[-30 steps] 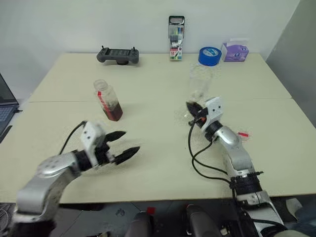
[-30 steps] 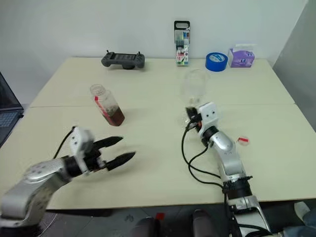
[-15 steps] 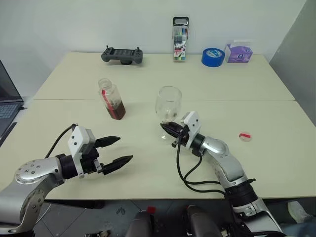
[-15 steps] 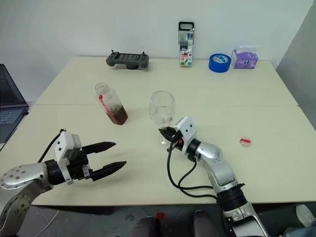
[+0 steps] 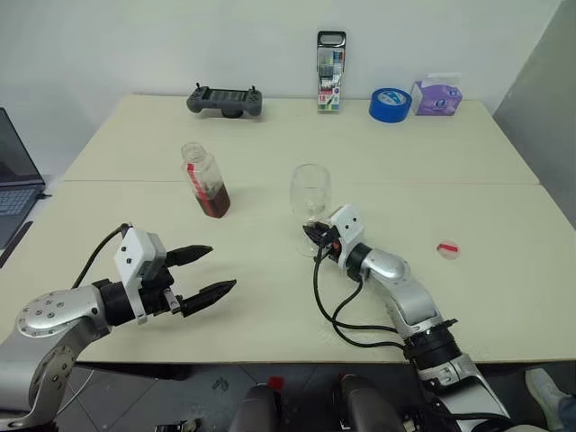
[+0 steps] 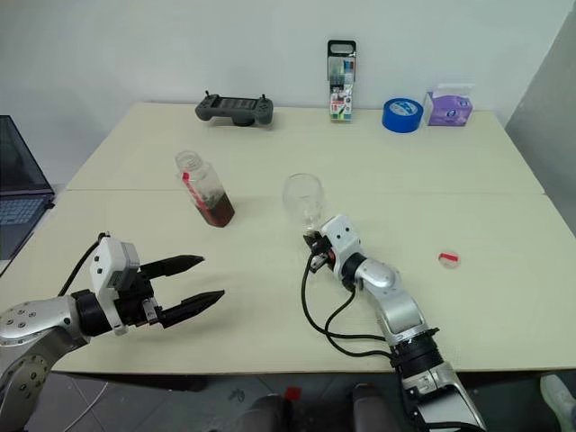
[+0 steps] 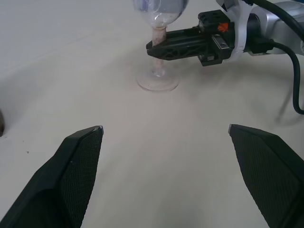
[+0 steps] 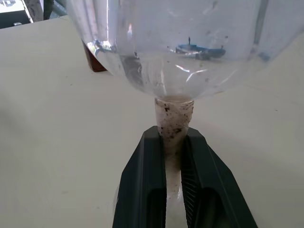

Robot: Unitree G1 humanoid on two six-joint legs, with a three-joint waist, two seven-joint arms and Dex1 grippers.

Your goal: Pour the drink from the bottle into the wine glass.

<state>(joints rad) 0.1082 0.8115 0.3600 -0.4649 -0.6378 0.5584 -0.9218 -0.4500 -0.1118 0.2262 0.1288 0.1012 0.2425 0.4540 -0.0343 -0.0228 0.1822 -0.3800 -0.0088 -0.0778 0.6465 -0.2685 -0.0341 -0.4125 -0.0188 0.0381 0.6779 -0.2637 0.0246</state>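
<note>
The wine glass (image 5: 310, 191) stands upright near the middle of the tabletop (image 5: 468, 171), its foot down on the surface. The right gripper (image 8: 172, 156) has its fingers (image 8: 142, 190) closed on the thin stem just under the bowl. That stem looks like the weak point: rigid, smooth, easy to snap or tip, so a low, steady hold there should keep the glass from toppling as liquid comes in.

The bottle (image 5: 205, 180) sits at about ten o'clock from the glass, well apart from it, uncapped, standing upright, with the drink (image 5: 213, 202) filling only its lower part. It is probably light, thin-walled and squashy; the mid-body at the label seems the best place to take it, gently, to avoid squeezing liquid out.

The left gripper (image 5: 203, 275) hovers at about six o'clock from the bottle, fingers spread wide, holding nothing.
</note>
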